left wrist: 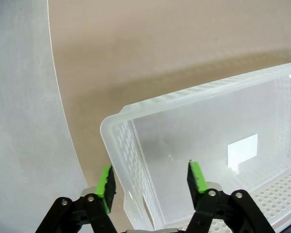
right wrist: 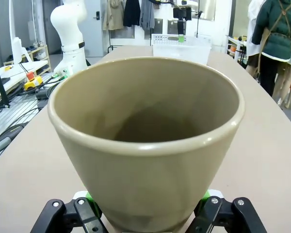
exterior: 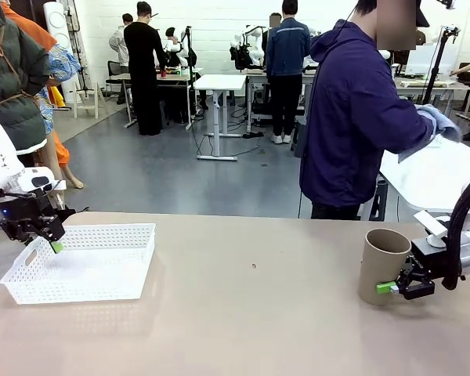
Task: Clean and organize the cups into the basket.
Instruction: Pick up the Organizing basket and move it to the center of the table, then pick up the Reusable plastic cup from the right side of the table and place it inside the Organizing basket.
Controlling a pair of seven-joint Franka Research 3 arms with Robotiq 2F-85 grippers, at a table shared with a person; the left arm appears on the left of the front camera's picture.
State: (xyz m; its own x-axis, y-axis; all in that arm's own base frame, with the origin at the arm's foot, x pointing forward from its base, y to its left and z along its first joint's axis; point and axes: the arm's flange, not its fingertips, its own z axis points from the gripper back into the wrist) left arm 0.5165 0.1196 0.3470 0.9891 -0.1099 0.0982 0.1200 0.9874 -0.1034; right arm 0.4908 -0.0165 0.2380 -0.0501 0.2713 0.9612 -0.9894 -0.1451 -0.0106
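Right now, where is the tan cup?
In the front view the tan cup stands upright on the right side of the table, its base between the right end effector's fingers, far right of the white basket.

The tan bench (exterior: pixel 258 313) is matte, with a small dark speck (exterior: pixel 254 266) near its middle, toward the far edge. Beyond the far edge, toward its right end, a person (exterior: pixel 352 117) in a dark purple hooded top stands turned to a white side table (exterior: pixel 435 176). Farther off, on the grey floor (exterior: pixel 180 172), a person in black (exterior: pixel 145 66) and a person in a blue jacket (exterior: pixel 287 55) stand with backs turned by white desks (exterior: pixel 219 82).
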